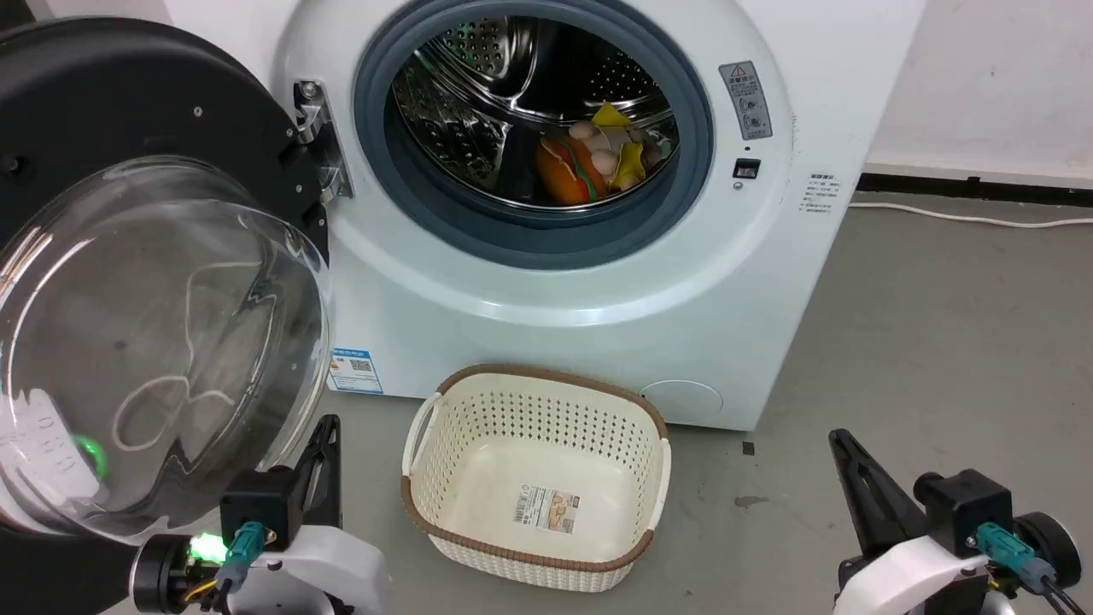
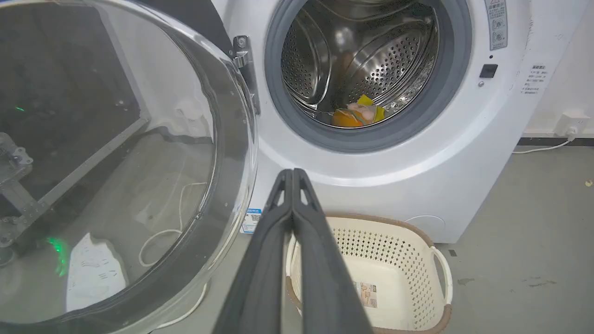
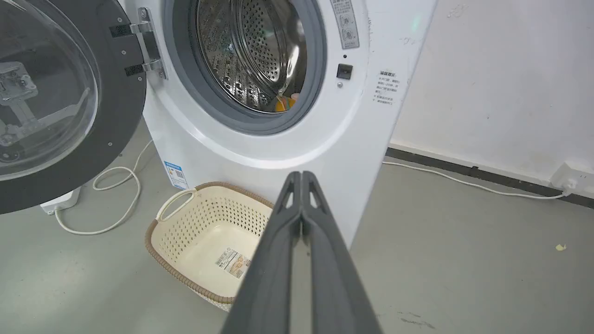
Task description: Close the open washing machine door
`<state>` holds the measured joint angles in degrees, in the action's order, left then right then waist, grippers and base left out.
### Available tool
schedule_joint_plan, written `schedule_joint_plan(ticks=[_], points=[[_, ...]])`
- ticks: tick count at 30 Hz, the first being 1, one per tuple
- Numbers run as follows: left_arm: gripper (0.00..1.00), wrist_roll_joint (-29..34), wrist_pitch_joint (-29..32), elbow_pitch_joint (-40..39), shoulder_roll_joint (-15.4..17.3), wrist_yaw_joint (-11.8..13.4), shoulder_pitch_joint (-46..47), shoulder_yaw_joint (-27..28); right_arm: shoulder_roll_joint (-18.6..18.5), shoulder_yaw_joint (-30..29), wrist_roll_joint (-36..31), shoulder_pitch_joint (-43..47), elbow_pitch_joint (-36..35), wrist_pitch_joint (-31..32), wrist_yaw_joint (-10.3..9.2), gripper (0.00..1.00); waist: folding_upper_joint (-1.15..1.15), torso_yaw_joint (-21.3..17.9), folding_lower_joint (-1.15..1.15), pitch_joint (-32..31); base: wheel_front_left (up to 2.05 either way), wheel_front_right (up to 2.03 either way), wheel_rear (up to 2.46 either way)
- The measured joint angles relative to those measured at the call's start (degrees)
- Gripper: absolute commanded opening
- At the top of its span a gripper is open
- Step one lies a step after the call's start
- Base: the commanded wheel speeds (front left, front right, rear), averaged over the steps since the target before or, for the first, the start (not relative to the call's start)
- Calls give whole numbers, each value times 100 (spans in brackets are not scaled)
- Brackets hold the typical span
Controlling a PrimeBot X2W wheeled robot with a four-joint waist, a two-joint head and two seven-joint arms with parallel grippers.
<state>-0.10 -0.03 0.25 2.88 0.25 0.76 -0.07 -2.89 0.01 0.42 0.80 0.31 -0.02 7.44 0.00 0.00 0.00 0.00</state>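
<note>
**Door (image 1: pixel 128 256) open wide, hung at the washer's (image 1: pixel 598 290) left edge.**
Left gripper (image 2: pixel 293 172) and right gripper (image 3: pixel 301 175): 2 fingers pressed together, holding nothing. Likely fault: fingertips skidding off the slick domed glass (image 1: pixel 154 342); the matte black rim (image 1: pixel 128 94) offers surer purchase. Weak push may leave it unlatched.

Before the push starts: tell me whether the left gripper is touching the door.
Apart. The left wrist view shows the white washer between the shut left gripper and the door.
</note>
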Motion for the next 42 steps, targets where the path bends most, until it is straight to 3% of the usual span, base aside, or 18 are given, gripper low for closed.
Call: schedule_joint_plan(ticks=[42], points=[[0, 0, 0, 0, 0, 0, -1, 0, 0, 0, 0, 0, 0, 0, 0, 0, 0, 0, 0, 0, 0, 0, 0]])
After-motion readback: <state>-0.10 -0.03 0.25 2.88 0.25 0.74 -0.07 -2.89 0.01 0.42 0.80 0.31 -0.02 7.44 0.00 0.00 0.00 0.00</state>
